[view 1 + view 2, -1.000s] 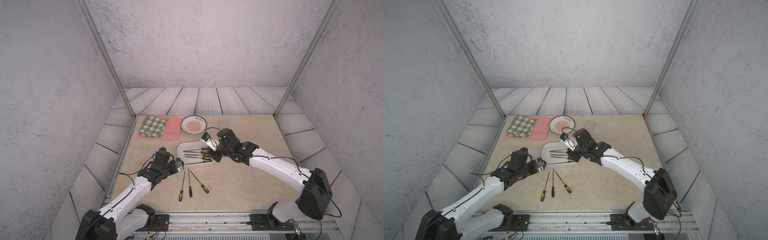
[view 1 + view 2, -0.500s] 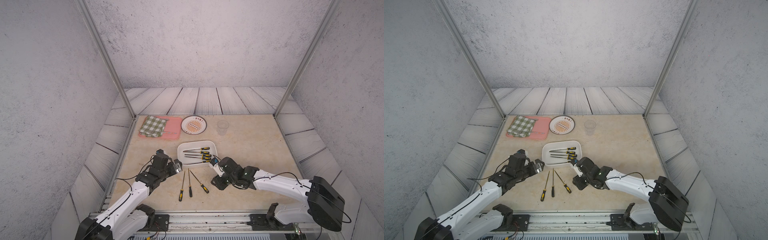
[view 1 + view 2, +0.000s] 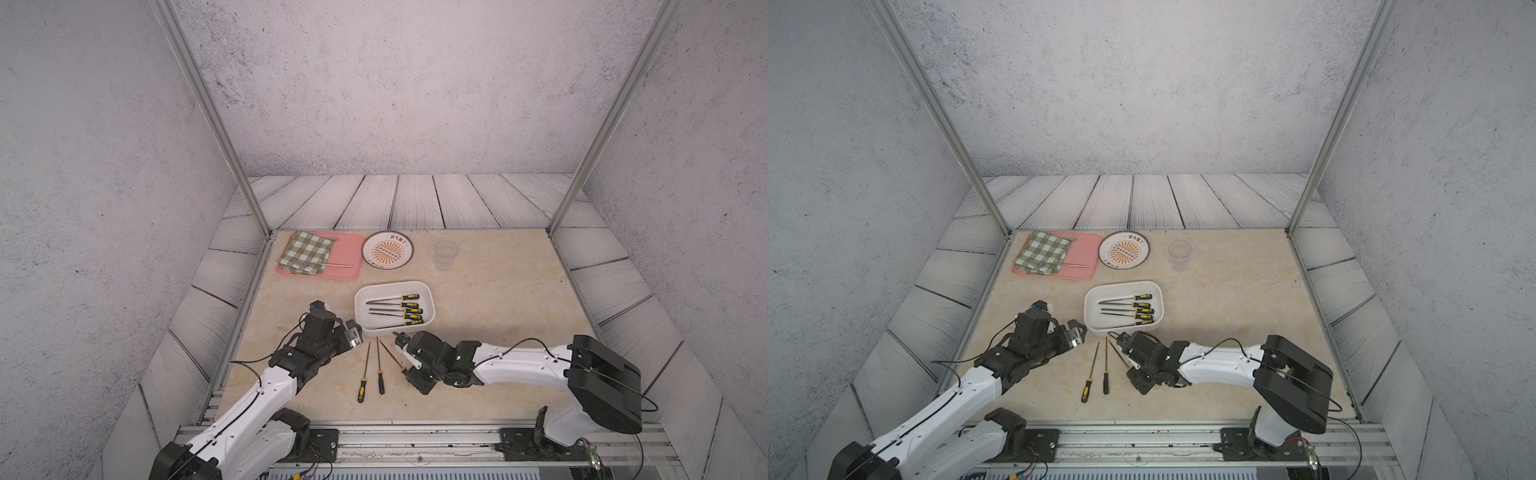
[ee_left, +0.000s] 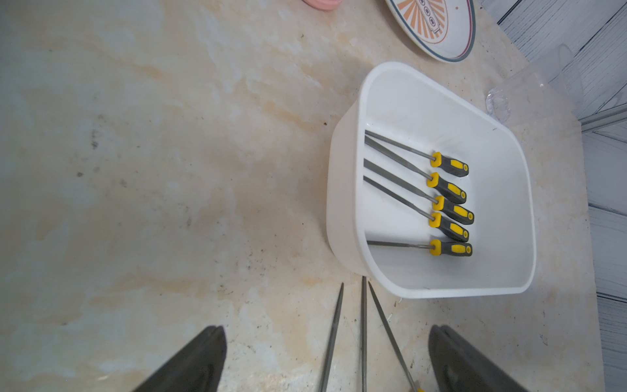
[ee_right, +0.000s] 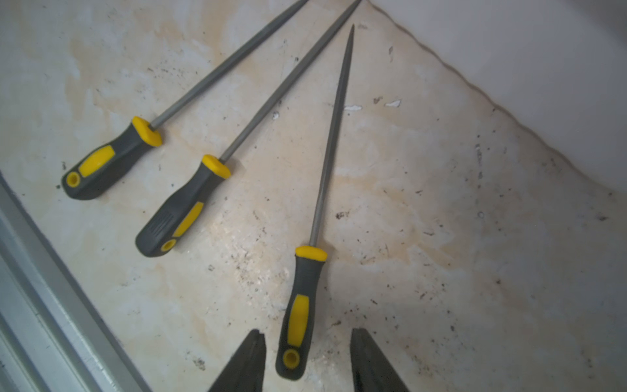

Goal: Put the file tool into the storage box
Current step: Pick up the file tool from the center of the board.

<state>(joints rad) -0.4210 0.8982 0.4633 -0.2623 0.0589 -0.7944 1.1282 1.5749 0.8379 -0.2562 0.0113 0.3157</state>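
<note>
the storage box (image 3: 358, 309), a shallow white tub with rounded corners, sits near the middle of the table (image 3: 498, 291). 5 stored files (image 4: 449, 210) lie side by side on its floor, their black and yellow handles toward the right arm's side. on the table just in front of the box, on the robot's side, 3 more files lie fanned out, tips close together near the box's front wall and handles spread toward the robot. the file tool (image 5: 302, 305) is the one nearest the right arm, flat on the table and outside the box. the right hand (image 5: 307, 341) is low over it with its fingers apart, 1 on each side of the handle's butt end, and bare table shows in the gap on both sides, so nothing is clamped. in both top views the hand's body covers that handle and only part of the shaft shows. the 2 spare files (image 3: 381, 384) lie beside it toward the left arm. the left hand (image 4: 325, 339) is spread wide and holds nothing; it is just beside the box's front corner on the left arm's side, with the 3 shafts showing between its fingers in the left wrist view. along the far edge of the table are a pink tray (image 3: 347, 249) with a folded green checked cloth (image 3: 305, 251) on it, a round plate (image 3: 365, 251) with an orange sunburst just beside the tray, and a clear cup (image 3: 446, 254) further toward the right arm's side.
</note>
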